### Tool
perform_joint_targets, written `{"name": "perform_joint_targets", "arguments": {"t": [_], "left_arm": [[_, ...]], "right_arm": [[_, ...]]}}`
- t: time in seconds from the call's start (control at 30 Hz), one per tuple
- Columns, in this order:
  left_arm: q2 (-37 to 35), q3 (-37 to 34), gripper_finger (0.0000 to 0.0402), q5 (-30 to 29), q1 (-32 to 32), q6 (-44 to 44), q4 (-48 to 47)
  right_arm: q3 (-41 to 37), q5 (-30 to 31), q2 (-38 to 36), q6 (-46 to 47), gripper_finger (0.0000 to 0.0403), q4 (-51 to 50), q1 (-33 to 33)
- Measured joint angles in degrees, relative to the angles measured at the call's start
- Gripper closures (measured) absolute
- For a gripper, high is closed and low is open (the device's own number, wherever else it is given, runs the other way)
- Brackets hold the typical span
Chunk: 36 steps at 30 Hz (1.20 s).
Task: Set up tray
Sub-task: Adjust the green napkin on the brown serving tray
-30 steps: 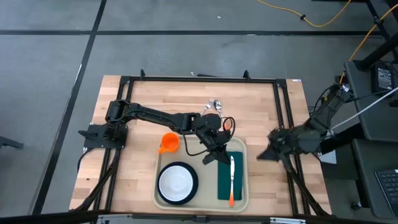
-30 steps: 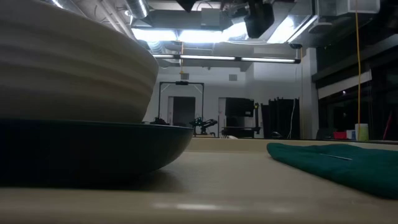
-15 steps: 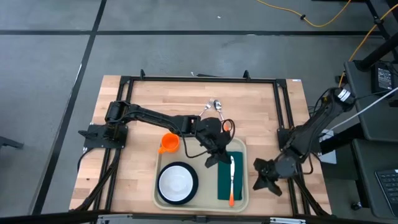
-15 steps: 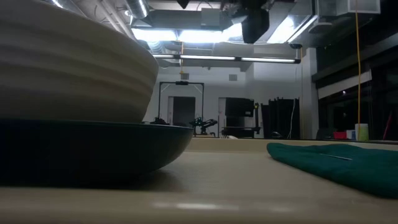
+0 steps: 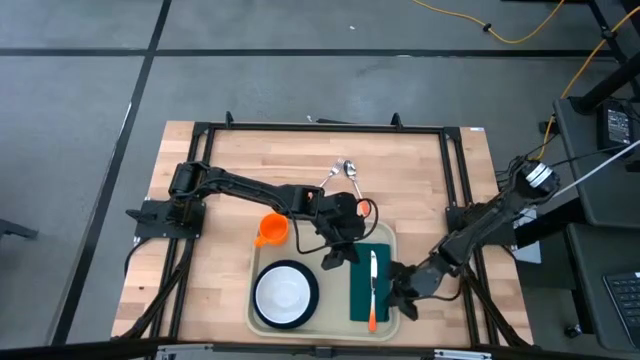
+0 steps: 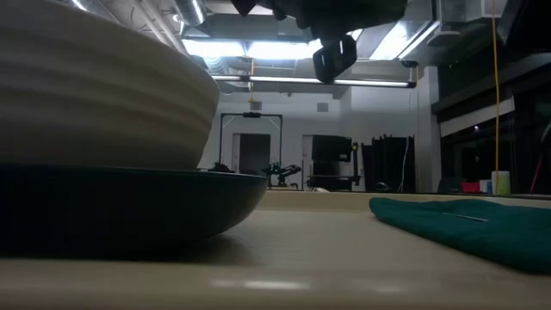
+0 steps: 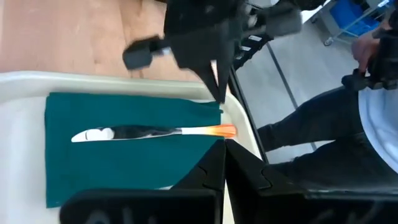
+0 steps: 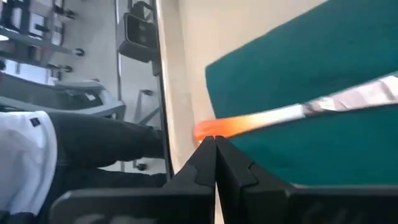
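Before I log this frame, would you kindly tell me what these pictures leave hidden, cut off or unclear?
- Low view: the bowl on its dark plate fills the near side, hiding the orange cup and most of the tray.
- High view: the spoon is too small to read in detail.
- Left wrist view: the person is cut off by the edge.
- Right wrist view: the knife is blurred, its blade end cropped.

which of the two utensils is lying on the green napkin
The orange-handled knife, lying lengthwise on the green napkin inside the tray. The metal spoon lies on bare wood beyond the tray.
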Motion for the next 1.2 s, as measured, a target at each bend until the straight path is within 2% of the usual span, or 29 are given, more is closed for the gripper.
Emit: {"name": "perform_joint_targets", "arguments": {"t": [0.2,0.37,0.47,0.67,0.9,1.07,1.2], "left_arm": [[0.00,0.00,0.0401,0.02,-0.04,0.45,0.53],[0.00,0.00,0.0400,0.93,-0.04,1.13,1.13],[0.00,0.00,0.0400,1.00,-0.04,1.47,1.27],[0.00,0.00,0.0400,1.07,-0.04,1.87,2.34],[0.00,0.00,0.0399,1.07,-0.04,1.92,2.64],[0.00,0.00,0.0400,1.09,0.02,1.89,2.65],[0.00,0.00,0.0399,1.45,0.02,1.46,2.69]], "right_arm": [[2.28,-2.71,5.91,4.53,0.0400,-0.78,-1.47],[4.53,-10.39,9.01,10.02,0.0400,-3.81,-1.45],[6.99,-13.41,9.31,10.28,0.0400,-9.34,-0.93],[11.55,-13.61,9.08,7.31,0.0398,-20.61,-0.31],[11.95,-13.41,6.22,2.38,0.0396,-21.43,-0.48],[11.98,-9.03,2.70,-6.00,0.0395,-22.32,-0.71],[11.98,-7.70,3.40,-9.49,0.0399,-22.10,-1.74]]}}
